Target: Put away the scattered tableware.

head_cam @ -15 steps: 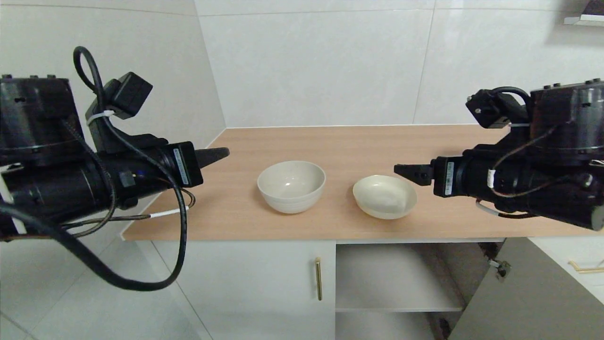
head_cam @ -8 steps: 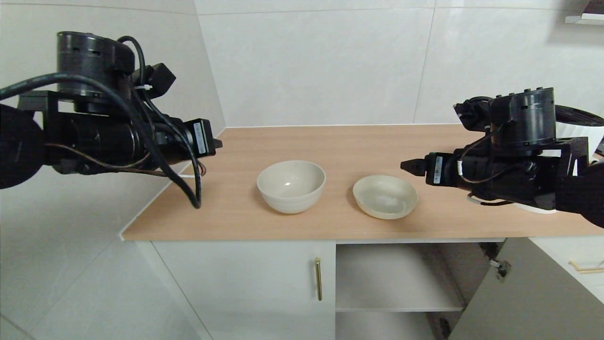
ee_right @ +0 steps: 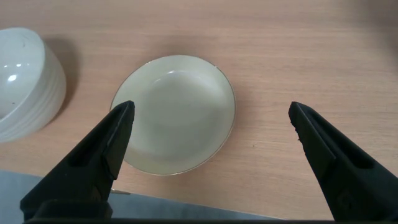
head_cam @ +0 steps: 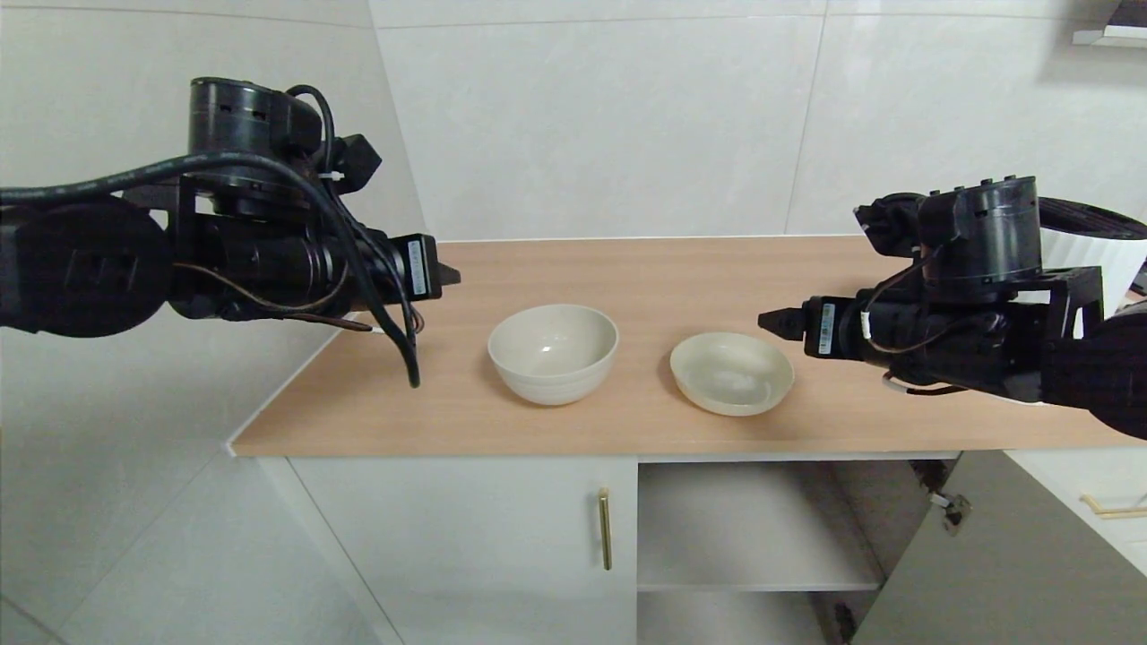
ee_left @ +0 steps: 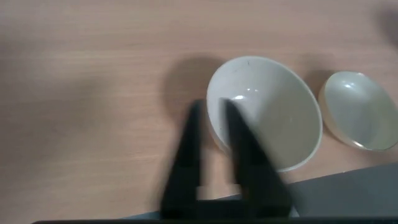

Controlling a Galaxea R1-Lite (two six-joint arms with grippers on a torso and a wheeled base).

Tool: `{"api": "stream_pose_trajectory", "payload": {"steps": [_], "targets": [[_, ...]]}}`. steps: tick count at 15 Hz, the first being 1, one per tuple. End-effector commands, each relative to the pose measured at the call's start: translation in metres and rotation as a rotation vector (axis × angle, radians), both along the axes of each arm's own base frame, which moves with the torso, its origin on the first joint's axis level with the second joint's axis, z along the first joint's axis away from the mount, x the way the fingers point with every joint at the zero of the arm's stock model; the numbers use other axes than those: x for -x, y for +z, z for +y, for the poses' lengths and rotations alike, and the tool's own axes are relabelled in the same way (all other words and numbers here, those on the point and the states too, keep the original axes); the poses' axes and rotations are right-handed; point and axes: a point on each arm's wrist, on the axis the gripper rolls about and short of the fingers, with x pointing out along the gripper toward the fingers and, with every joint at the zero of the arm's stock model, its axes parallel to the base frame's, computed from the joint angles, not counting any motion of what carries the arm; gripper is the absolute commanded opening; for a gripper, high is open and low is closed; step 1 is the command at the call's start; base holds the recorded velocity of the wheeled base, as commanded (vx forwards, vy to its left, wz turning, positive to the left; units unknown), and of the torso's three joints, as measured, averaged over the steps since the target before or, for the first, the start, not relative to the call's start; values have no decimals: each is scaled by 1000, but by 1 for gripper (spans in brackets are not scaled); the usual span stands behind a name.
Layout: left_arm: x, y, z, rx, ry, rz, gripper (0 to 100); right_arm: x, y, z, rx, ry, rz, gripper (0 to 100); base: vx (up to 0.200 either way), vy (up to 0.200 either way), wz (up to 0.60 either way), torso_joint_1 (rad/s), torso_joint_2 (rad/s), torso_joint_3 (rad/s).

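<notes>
A deep white bowl (head_cam: 553, 352) and a shallow cream dish (head_cam: 732, 372) stand side by side on the wooden counter (head_cam: 663, 269). My left gripper (head_cam: 451, 274) hovers left of the bowl, above the counter. In the left wrist view its fingers (ee_left: 212, 109) lie close together with nothing between them, over the near rim of the bowl (ee_left: 267, 112), with the dish (ee_left: 360, 112) beyond. My right gripper (head_cam: 771, 321) hangs just right of the dish. It is wide open (ee_right: 211, 111), its fingers spanning the dish (ee_right: 177, 115) from above; the bowl (ee_right: 25, 81) is beside it.
Tiled walls close the counter at the back and left. Below it, a closed cabinet door with a brass handle (head_cam: 605, 528) is beside an open compartment with a shelf (head_cam: 744, 587); its door (head_cam: 977, 555) swings out at the right. A white container (head_cam: 1089, 251) stands behind my right arm.
My left arm has swung in over the counter, its gripper now nearer the bowl. My right arm has come down and drawn back; its gripper tip stays by the dish.
</notes>
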Motion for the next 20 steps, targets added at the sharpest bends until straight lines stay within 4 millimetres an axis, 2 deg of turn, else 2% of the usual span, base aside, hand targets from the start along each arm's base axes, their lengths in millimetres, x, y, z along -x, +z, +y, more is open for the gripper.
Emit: {"api": "stream_pose_trajectory", "payload": {"steps": [1, 6, 8, 12, 18, 19, 20], "targets": [[-8, -9, -3, -9, 1, 26, 100, 0, 0, 0, 0, 0, -1, 100, 0, 0, 0, 0, 0, 0], [-35, -39, -14, -78, 50, 120, 100, -4, -5, 2, 13, -19, 7, 100, 0, 0, 0, 0, 0, 0], [-42, -55, -30, -143, 79, 173, 100, -6, -6, 2, 23, -42, 7, 100, 0, 0, 0, 0, 0, 0], [-39, -65, -47, -190, 75, 209, 100, -6, -6, 2, 22, -42, 5, 100, 0, 0, 0, 0, 0, 0], [-43, -72, -51, -187, 76, 225, 100, -5, -6, 1, 22, -42, 5, 100, 0, 0, 0, 0, 0, 0], [-45, -74, -51, -190, 78, 229, 0, -5, -6, 1, 22, -42, 5, 100, 0, 0, 0, 0, 0, 0], [-45, -74, -51, -189, 76, 229, 0, -5, -5, 2, 21, -40, 3, 100, 0, 0, 0, 0, 0, 0]]}}
